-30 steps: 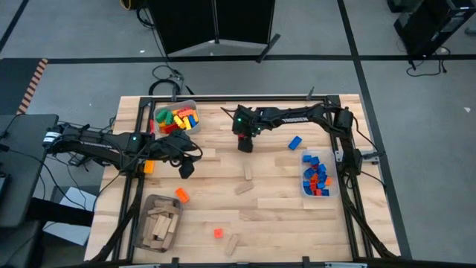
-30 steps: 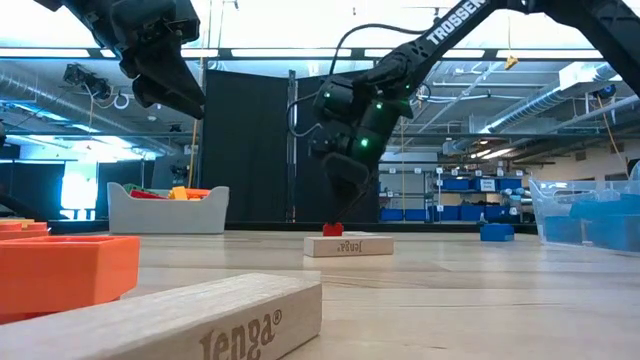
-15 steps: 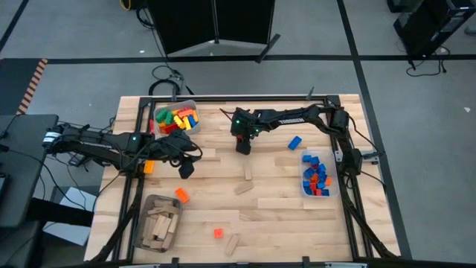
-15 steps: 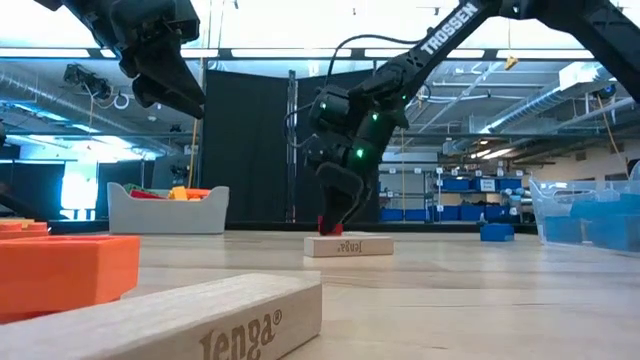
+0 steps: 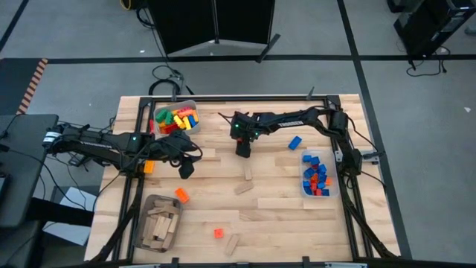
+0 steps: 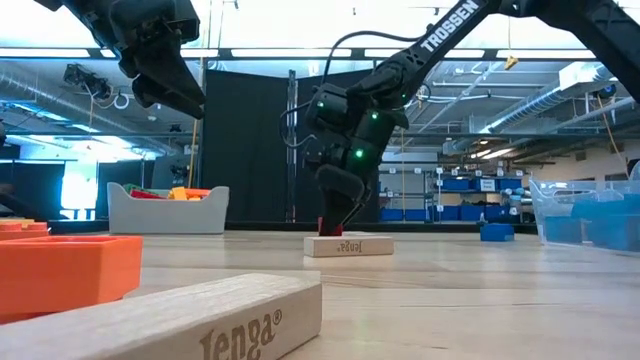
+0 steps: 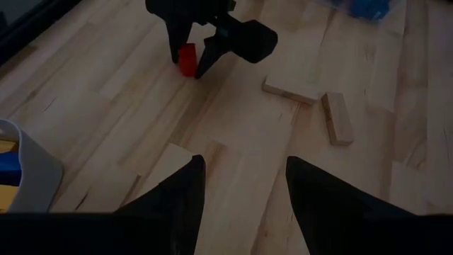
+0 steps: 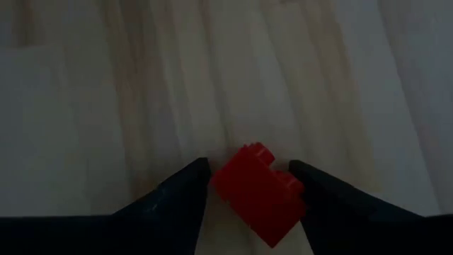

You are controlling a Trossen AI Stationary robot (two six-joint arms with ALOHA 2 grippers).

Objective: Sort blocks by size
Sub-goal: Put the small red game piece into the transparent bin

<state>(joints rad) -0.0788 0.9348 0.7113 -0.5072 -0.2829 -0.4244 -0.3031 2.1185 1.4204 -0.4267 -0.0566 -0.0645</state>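
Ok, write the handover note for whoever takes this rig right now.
Right gripper: down at the table's middle rear, fingers either side of a small red studded brick, touching it; no lift yet.
Left gripper: open, empty, waiting above the table's left side.
Done: grey bin holds mixed coloured bricks, clear bin blue and red ones, brown tray wooden pieces.
Left: loose orange, red, blue bricks and wooden pieces.

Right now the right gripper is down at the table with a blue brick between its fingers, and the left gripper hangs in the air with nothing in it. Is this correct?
Not quite: the brick between the fingers of the right gripper is red, not blue, as the right wrist view shows. The rest holds: that gripper is down at the table, and the left gripper hangs in the air with nothing in it.
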